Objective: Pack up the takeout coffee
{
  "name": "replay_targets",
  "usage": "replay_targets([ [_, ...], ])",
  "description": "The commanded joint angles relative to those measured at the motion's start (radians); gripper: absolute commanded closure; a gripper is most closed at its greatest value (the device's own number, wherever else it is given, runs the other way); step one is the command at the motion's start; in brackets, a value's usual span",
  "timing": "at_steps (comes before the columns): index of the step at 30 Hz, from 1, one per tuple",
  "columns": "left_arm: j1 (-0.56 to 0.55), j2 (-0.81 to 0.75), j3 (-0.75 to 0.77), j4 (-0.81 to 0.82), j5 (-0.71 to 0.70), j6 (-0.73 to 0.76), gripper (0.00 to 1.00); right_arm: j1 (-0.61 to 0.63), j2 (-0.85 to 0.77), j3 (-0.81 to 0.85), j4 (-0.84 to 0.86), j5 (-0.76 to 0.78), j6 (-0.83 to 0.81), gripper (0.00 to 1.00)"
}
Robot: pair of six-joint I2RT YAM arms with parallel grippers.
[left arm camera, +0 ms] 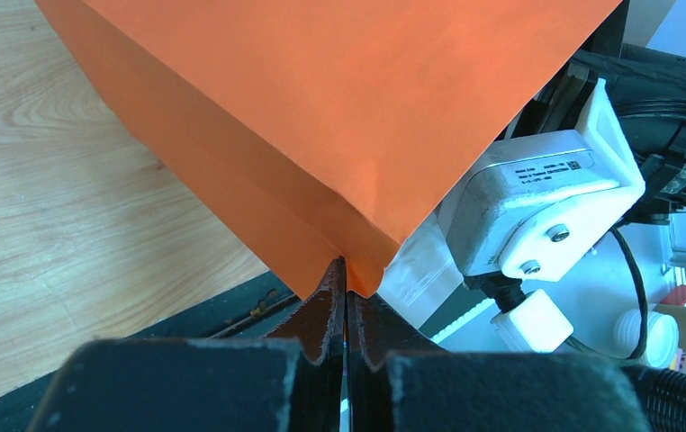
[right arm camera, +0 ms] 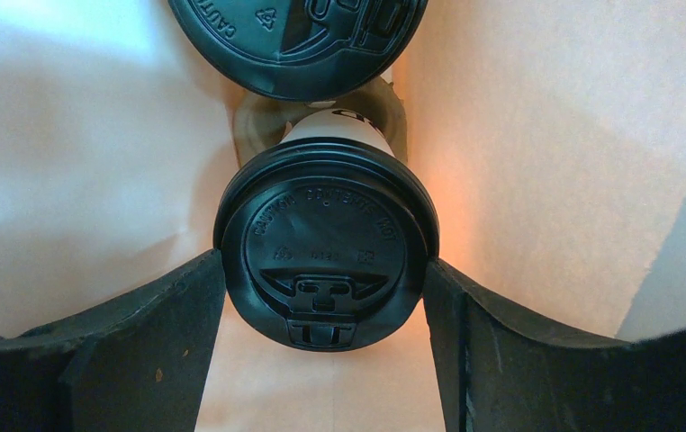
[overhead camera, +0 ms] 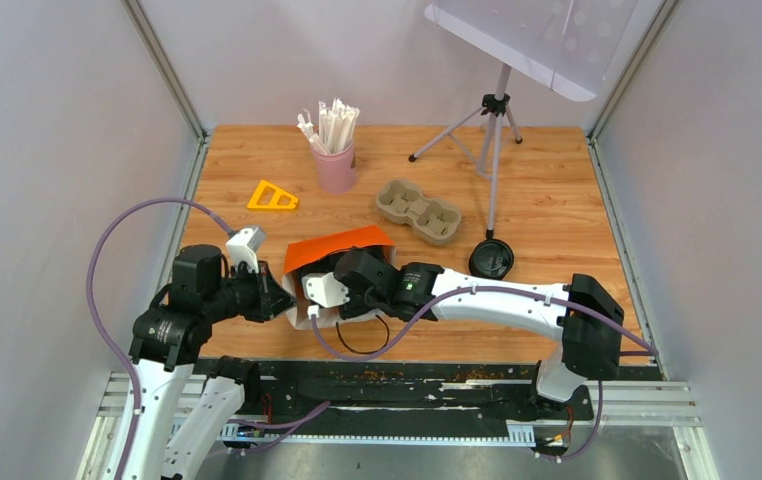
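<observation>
Left fingers (left arm camera: 326, 306) are standing fully closed, pinching a folded corner of the orange bag (left arm camera: 348, 108). The left wrist view is showing this pinch; in the top view the fingertips are showing too, at the bag's left edge. On the desk (overhead camera: 557, 200) the bag is lying near the front edge, between both arms. Right fingers (right arm camera: 168, 315) are reaching inside the bag, so the top view is hiding them and the cups. The right wrist view is showing them standing wide, touching the black lid's rim of the whitish cup (right arm camera: 326, 256) on both sides and gripping it. Just above, a second lid (right arm camera: 299, 36) is being cut off by the frame; its cup is not showing. Something brownish behind the whitish cup is hard to make out.
</observation>
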Motion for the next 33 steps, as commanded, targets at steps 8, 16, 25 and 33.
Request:
replay_targets([
  [8, 0.000, 0.013, 0.005, 0.025, 0.011, 0.020, 0.98, -0.005, -0.024, -0.001, 0.037, -0.029, 0.014, 0.31],
  [16, 0.000, 0.012, 0.008, 0.016, 0.008, 0.025, 0.98, -0.004, -0.030, -0.004, 0.053, -0.027, 0.022, 0.32],
  [25, 0.000, 0.008, 0.008, 0.013, 0.007, 0.023, 0.98, -0.005, -0.053, -0.023, 0.080, -0.032, 0.023, 0.33],
  [33, 0.000, 0.003, 0.005, 0.009, 0.004, 0.025, 0.98, -0.006, -0.063, -0.040, 0.098, -0.043, 0.037, 0.34],
])
